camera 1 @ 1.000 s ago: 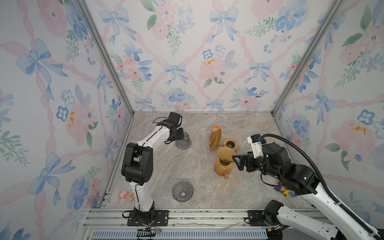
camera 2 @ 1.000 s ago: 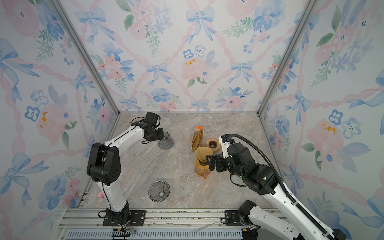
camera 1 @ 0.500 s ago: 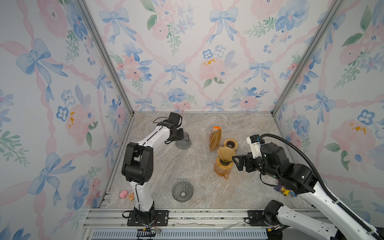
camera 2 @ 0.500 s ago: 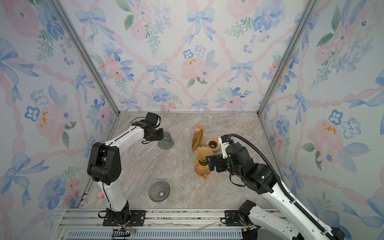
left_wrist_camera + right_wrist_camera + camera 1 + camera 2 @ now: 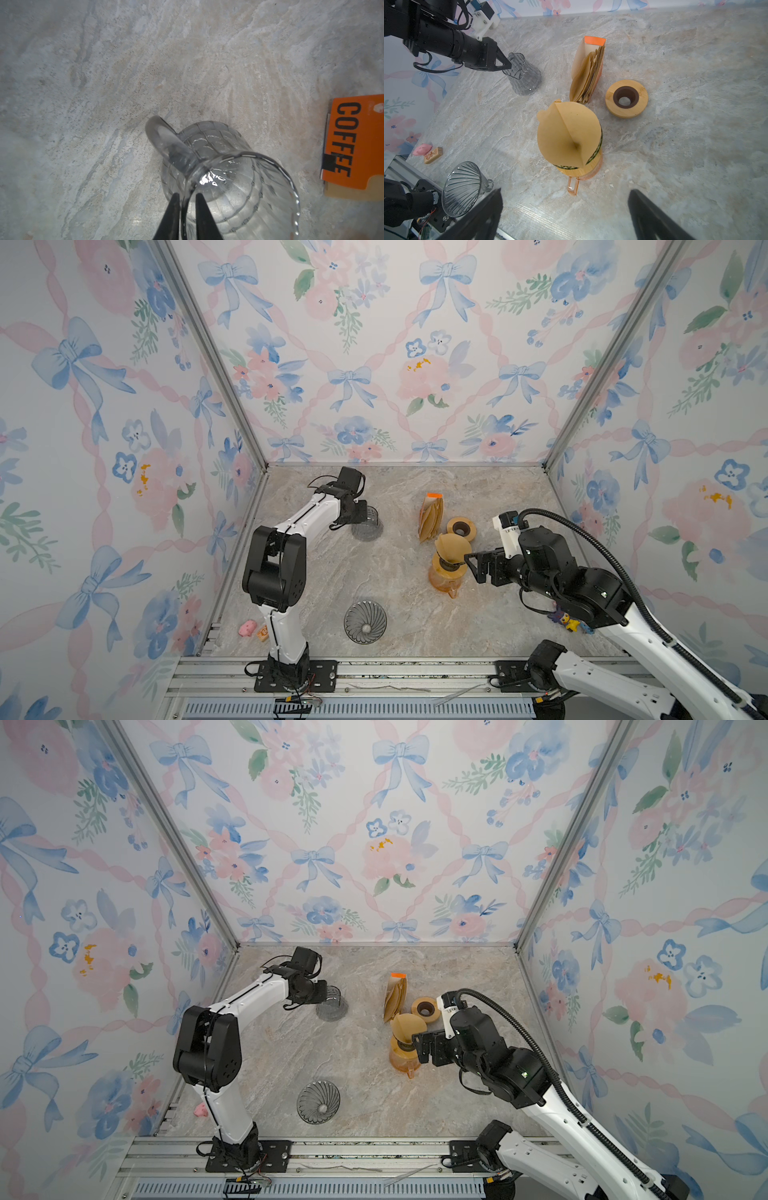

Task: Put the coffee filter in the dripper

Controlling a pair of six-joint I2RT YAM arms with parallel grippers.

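Observation:
The brown paper coffee filter [image 5: 566, 128] stands opened as a cone in a dark-rimmed dripper [image 5: 600, 143], which sits on a wooden collar over an orange pitcher [image 5: 442, 583]. My right gripper [image 5: 564, 191] hovers just beside it, open wide with nothing between its fingers; it shows in both top views [image 5: 471, 566] [image 5: 417, 1042]. At the back left, my left gripper [image 5: 187, 195] is closing on the rim of a clear ribbed glass pitcher [image 5: 218, 149], one finger inside and one outside the wall. A clear glass ribbed dripper [image 5: 365, 621] rests near the front edge.
An orange box of spare filters [image 5: 430, 514] stands behind the orange pitcher, with a wooden ring [image 5: 461, 527] to its right. A pink toy [image 5: 248, 627] and a small wooden block lie at the front left. Small toys [image 5: 567, 620] sit under the right arm.
The left gripper's fingers have closed in on the glass pitcher's rim. The right arm and the filter have hardly moved.

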